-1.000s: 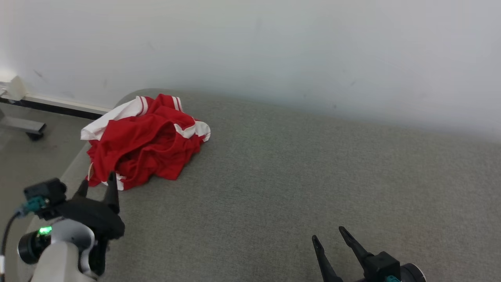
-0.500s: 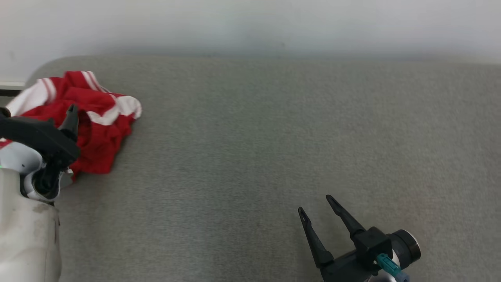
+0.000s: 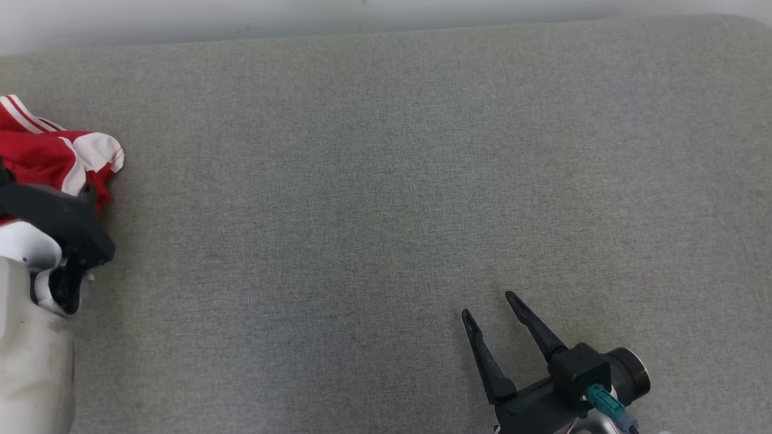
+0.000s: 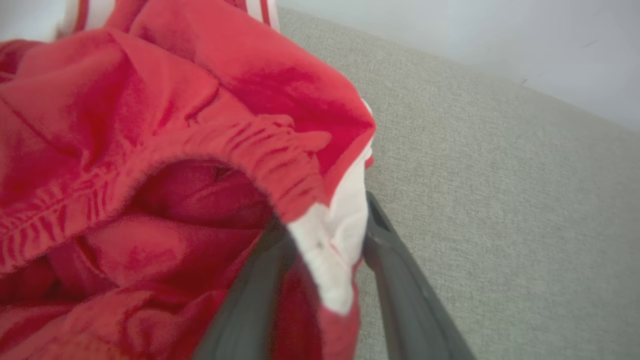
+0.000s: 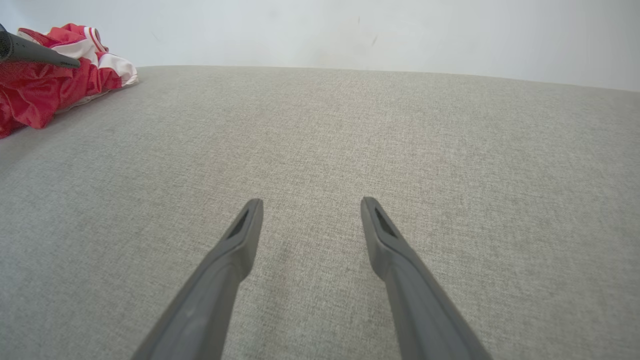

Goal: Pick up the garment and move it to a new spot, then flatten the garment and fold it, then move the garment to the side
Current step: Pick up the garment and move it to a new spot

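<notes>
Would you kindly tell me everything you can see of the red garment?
The red garment is soft-looking fabric with white panels, white stripes and a gathered elastic hem. It lies crumpled in a heap at the left end of the grey upholstered surface. A white-edged fold sits between the spread fingers of the left gripper, not visibly clamped.

Grey cloth counter (image 3: 386, 181) and pale wall (image 3: 181, 15)
The counter spans most of the frame, finely woven; the wall runs as a strip along the top edge.

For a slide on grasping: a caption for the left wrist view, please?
Left gripper, jaws apart, straddling a white-trimmed fold of the crumpled red fabric garment on a grey woven upholstered surface.
</notes>
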You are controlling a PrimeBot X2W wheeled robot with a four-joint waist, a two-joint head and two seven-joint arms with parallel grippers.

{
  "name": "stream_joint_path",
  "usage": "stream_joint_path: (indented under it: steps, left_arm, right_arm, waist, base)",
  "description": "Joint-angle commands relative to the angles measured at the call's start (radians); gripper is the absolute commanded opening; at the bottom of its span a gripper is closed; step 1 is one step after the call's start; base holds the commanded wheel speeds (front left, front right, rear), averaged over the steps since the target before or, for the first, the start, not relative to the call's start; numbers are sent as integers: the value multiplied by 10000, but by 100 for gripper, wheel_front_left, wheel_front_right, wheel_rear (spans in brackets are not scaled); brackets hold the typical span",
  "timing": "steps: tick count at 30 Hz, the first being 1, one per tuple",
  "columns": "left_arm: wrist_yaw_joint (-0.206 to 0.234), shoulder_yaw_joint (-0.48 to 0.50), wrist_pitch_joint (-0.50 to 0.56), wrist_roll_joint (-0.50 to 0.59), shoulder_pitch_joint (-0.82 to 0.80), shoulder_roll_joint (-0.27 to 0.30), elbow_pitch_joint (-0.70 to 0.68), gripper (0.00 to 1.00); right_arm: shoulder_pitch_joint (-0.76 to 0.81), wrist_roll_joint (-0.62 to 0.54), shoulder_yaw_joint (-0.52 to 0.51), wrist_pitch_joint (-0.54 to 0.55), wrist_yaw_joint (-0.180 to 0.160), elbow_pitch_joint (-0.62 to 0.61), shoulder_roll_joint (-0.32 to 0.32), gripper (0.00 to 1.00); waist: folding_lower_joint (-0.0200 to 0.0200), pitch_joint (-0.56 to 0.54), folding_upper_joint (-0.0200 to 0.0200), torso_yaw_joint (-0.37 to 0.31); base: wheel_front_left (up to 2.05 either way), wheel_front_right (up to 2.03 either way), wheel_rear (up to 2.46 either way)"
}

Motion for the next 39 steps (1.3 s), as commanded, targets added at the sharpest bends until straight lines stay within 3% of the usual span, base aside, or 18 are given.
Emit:
stream_joint_path:
  steps: [1,9,20,29,39]
  left_arm:
    - [-45,-12,-131,0,179,64,96,0]
    - [-268,-397,-661,372,-211,513,0,0]
    - [-783,-1354,-526,674,-1345,1018,-1710,0]
    - [-926,-2078,-1195,-348,-1979,4,-3912,0]
    - [-933,-3090,-1745,-1301,-992,-1347,-4985,0]
  right_arm:
    - [-12,81,18,-89,-21,51,-13,100]
    - [-23,623,258,-392,-21,548,-14,100]
    - [255,1433,450,-838,-21,1390,-16,100]
    - [19,1684,626,-1058,-21,1746,-16,100]
    - [-125,1327,486,-1036,-21,1793,-14,100]
  waist:
    - [-4,-93,-2,66]
    - [-4,-1082,-2,271]
    - [-4,-2809,-2,-167]
    - [-4,-3299,-2,-1340]
    - [-4,-2936,-2,-2923]
  base:
    - [0,0,0]
    - [0,0,0]
    - [0,0,0]
    - [0,0,0]
    - [0,0,0]
